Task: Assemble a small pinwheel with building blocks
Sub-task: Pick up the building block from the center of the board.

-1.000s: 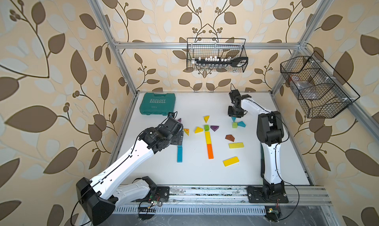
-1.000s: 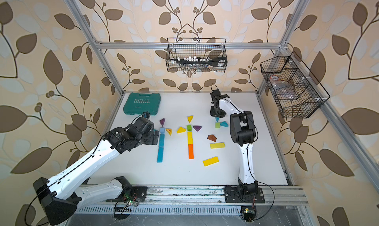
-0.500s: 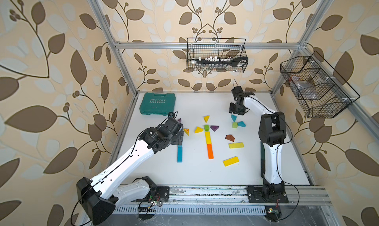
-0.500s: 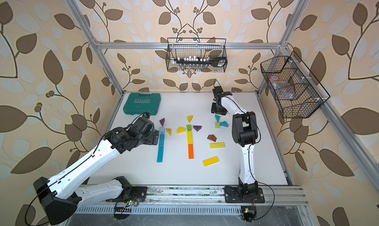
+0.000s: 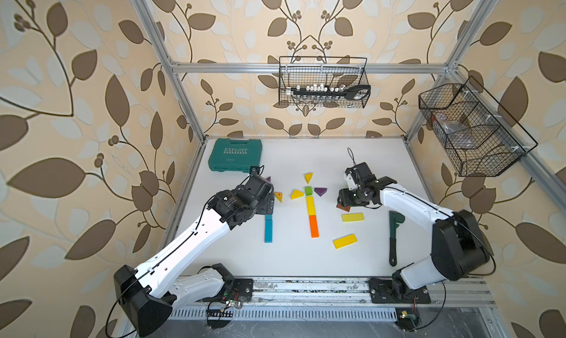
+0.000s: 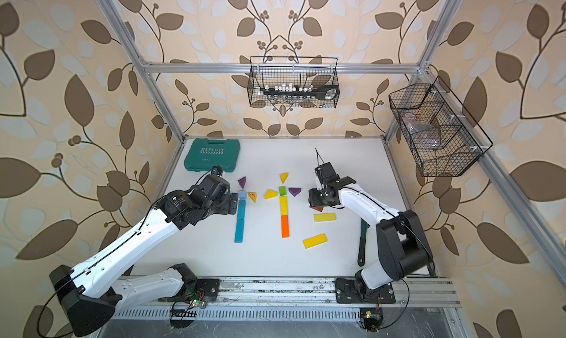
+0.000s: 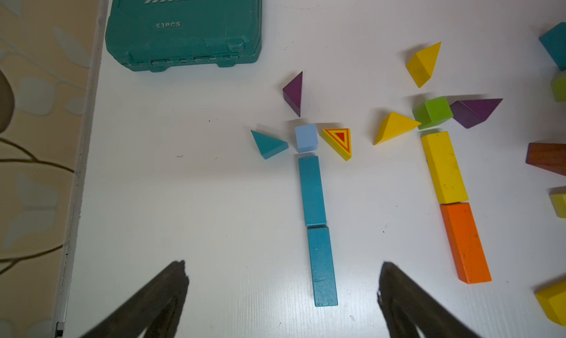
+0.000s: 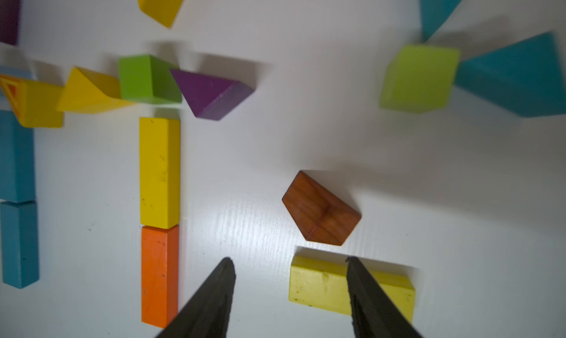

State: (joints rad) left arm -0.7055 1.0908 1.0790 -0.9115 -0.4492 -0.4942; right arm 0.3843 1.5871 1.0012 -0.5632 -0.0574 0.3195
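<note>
While leaf-patterned walls [image 5: 92,106] ring the white desk [image 5: 291,260], building blocks [image 5: 309,206] lie mid-desk; left fingers [image 7: 153,299] gape wide, right fingers [image 8: 208,302] stand narrower, both empty.

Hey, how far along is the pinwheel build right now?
Two pinwheels look finished: one around the pale blue cube on two teal bars, one around the green cube on a yellow-and-orange stem. In hand: nothing; the right hand is open near the brown wedge, the left hand open too. Left: the lime cube, teal wedges beside it and two loose yellow bars suggest a third, unbuilt.
</note>
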